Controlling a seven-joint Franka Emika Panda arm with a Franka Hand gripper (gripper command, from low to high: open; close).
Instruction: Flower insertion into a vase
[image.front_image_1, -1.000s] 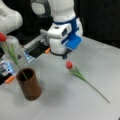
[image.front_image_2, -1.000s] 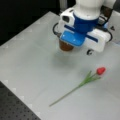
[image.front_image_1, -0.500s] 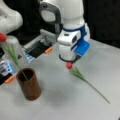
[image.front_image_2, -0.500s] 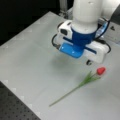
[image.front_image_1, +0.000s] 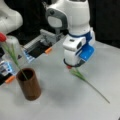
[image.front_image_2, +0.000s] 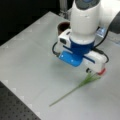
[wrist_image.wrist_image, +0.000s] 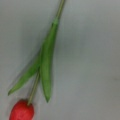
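A red tulip with a long green stem (image.front_image_1: 87, 81) lies flat on the grey table, its red head (image.front_image_2: 102, 72) peeking out from under my hand. My gripper (image.front_image_1: 72, 65) hangs right above that head and the leaves (image.front_image_2: 88, 79); its fingers are hidden beneath the white and blue hand. The wrist view looks straight down on the flower (wrist_image.wrist_image: 47, 67), head (wrist_image.wrist_image: 22, 111) at the bottom left, with no fingers showing. The dark-brown vase (image.front_image_1: 30, 86) stands at a front view's left and holds another red flower (image.front_image_1: 12, 56). That vase (image.front_image_2: 63, 27) also shows behind the arm.
A white robot base (image.front_image_1: 8, 17) and a grey fixture with orange parts (image.front_image_1: 40, 47) stand behind the vase. A dark perforated board (image.front_image_2: 15, 105) borders the table at a front view's bottom left.
My arm has moved away from the vase and come down over the head of the lying flower. The flower and vase have stayed put.
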